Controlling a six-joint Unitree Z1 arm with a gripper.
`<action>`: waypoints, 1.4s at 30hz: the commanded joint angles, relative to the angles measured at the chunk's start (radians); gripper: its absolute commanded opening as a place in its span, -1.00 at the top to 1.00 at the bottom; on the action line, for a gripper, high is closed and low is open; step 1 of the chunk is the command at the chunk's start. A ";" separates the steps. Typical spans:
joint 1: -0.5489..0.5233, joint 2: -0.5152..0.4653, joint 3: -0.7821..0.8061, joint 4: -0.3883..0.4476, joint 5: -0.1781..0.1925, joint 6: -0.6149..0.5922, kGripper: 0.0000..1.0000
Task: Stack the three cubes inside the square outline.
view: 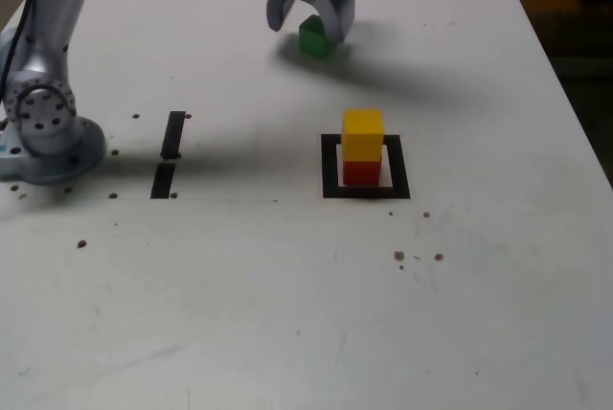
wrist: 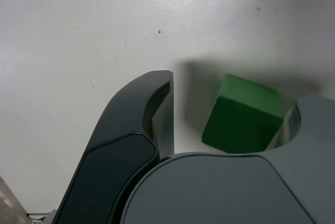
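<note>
The green cube (view: 314,38) sits on the white table at the back, away from the square outline (view: 329,170). My gripper (view: 308,31) is lowered over it with one finger on each side. In the wrist view the green cube (wrist: 242,114) lies between the jaws of the gripper (wrist: 233,96). It is close against one finger, and a clear gap separates it from the other dark finger (wrist: 157,109). The jaws are open and do not clamp it. Inside the outline the yellow cube (view: 362,135) rests squarely on the red cube (view: 361,171).
The arm's grey base (view: 43,132) stands at the exterior view's left. Two short black strips (view: 172,134) (view: 163,180) lie beside it. The table's edge (view: 575,123) runs down the exterior view's right, with dark floor beyond. Small brown specks (view: 398,256) dot the surface.
</note>
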 commanded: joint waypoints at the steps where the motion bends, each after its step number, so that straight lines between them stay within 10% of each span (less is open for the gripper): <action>1: 0.003 0.012 -0.004 -0.008 -0.001 0.002 -0.42; 10: 0.007 -0.006 -0.004 -0.027 -0.048 0.008 0.40; 19: 0.000 -0.052 -0.061 0.086 -0.086 -0.006 0.43; 25: -0.119 -0.190 -0.152 0.337 -0.088 -0.175 0.43; 33: -0.426 -0.285 -0.234 0.445 -0.245 -0.506 0.43; 42: -0.649 -0.131 -0.306 0.445 -0.326 -0.819 0.43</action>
